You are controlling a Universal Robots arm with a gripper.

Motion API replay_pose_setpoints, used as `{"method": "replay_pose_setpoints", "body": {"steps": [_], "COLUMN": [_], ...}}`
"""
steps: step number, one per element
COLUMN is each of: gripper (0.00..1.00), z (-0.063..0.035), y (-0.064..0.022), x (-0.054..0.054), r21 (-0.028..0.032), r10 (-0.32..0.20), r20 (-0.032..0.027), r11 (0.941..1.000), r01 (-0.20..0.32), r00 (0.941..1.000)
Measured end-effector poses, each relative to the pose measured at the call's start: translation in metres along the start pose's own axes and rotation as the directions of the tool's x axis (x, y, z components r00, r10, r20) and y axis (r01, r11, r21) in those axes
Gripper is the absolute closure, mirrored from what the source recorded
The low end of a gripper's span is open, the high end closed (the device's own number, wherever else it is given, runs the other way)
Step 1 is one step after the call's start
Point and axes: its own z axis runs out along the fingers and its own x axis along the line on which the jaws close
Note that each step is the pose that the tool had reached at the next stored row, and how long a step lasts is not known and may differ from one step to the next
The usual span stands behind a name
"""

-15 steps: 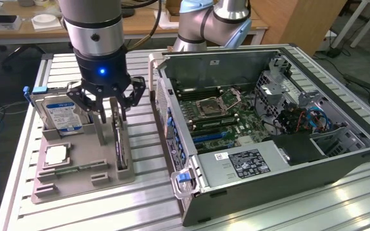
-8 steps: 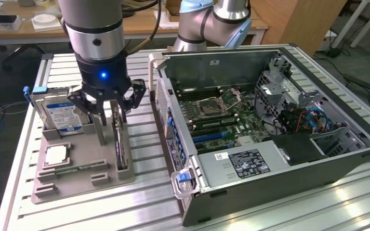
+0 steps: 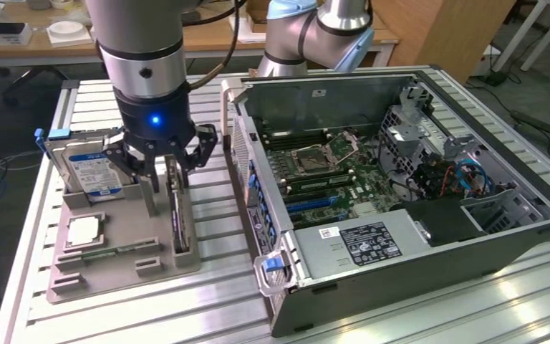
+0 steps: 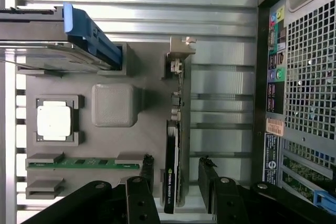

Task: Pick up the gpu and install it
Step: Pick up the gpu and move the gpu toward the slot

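Beside the jaws a silver hard drive with a blue-white label (image 3: 92,172) stands in the grey plastic tray (image 3: 112,254); the black gripper (image 3: 165,172) hangs with its jaws apart, 1 finger either side of the thin black gpu card (image 4: 172,140), which stands on edge between them, ungripped. The pick-up seems in hand and calls for an even squeeze on both faces; the open grey computer case (image 3: 399,287) lies beyond the jaws.
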Motion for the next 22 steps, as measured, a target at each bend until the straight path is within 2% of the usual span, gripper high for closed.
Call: {"method": "replay_pose_setpoints", "body": {"steps": [22], "gripper": [0.53], "z": [0.0221], "y": [-0.0058], "x": [0.000], "r21": [0.0001], "r10": [-0.001], "r20": [-0.0001], "r11": [1.0000], "r01": [0.001], "r00": [1.0000]}}
